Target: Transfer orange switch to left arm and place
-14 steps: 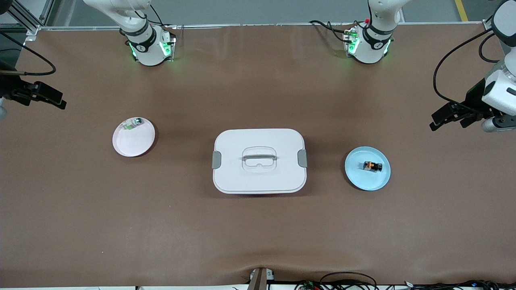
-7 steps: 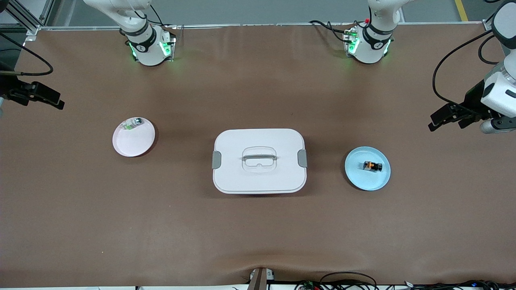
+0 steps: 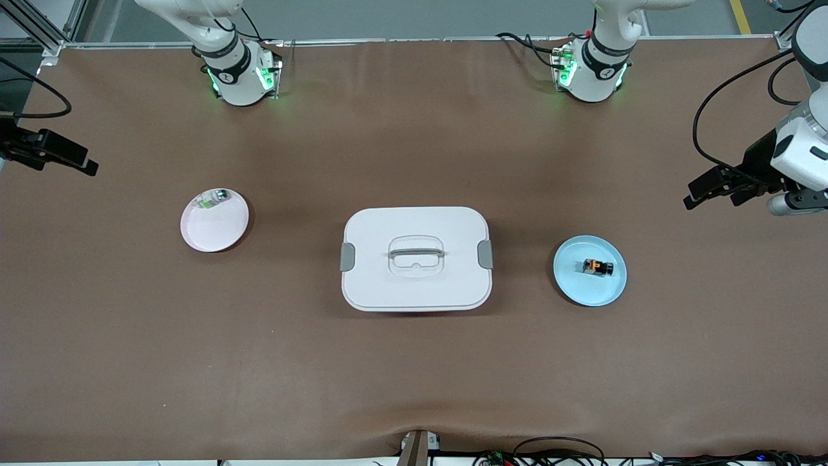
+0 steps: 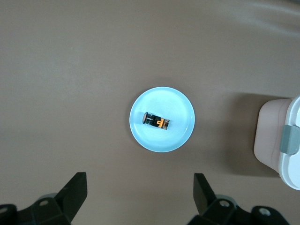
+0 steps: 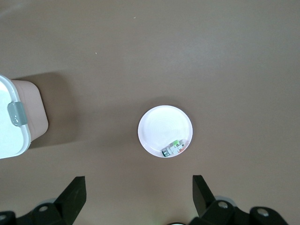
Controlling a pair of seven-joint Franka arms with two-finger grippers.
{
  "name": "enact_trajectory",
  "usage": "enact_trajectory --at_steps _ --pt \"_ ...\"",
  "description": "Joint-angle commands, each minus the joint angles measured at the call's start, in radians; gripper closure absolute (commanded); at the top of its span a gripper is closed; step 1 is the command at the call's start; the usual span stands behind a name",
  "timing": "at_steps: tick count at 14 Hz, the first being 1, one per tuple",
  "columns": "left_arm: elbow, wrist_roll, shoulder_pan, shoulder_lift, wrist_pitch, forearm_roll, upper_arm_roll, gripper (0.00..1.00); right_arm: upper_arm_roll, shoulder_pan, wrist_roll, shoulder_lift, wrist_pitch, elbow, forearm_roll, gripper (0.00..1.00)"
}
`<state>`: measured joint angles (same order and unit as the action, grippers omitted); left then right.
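on blue plate (image 3: 590,294): orange switch (image 3: 598,266), box (image 3: 416,259) well apart

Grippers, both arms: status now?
Left gripper: open, holding nothing, up over bare table at the left arm's end.
Right gripper: open, holding nothing, up over bare table at the right arm's end.

**Two plates, two small parts, a brown counter**

A brown counter (image 3: 414,375) carries two round plates. The pale pink plate (image 3: 214,220) sits toward the right arm's end; a small white-and-green part (image 3: 213,197) lies in it, close against the rim on the side toward the robot bases. The light blue plate (image 3: 589,270) sits toward the left arm's end, slightly nearer the front camera than the pink one. Loose black cables (image 3: 556,453) lie along the counter's nearest edge.
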<state>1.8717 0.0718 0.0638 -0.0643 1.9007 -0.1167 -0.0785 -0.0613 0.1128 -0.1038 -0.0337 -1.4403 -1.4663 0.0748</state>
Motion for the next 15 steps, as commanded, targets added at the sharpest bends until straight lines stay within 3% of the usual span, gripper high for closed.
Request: enact_trajectory --at_steps 1,4,9,15 --pt "-0.023 -0.001 0.016 0.004 -0.022 0.028 -0.015 0.0 -0.008 -0.008 0.012 -0.006 -0.018 0.009 0.0 0.0" --pt "-0.04 0.006 0.014 0.0 -0.023 0.038 -0.009 0.0 -0.008 -0.012 0.033 -0.006 -0.022 0.009 0.002 0.0" --pt "-0.155 0.008 0.014 0.006 -0.123 0.068 0.016 0.0 -0.008 -0.013 0.073 -0.005 -0.028 0.003 0.0 0.0" --pt "-0.193 0.013 0.016 -0.009 -0.212 0.089 0.023 0.0 0.001 -0.002 0.07 0.009 -0.038 -0.008 -0.004 0.0"
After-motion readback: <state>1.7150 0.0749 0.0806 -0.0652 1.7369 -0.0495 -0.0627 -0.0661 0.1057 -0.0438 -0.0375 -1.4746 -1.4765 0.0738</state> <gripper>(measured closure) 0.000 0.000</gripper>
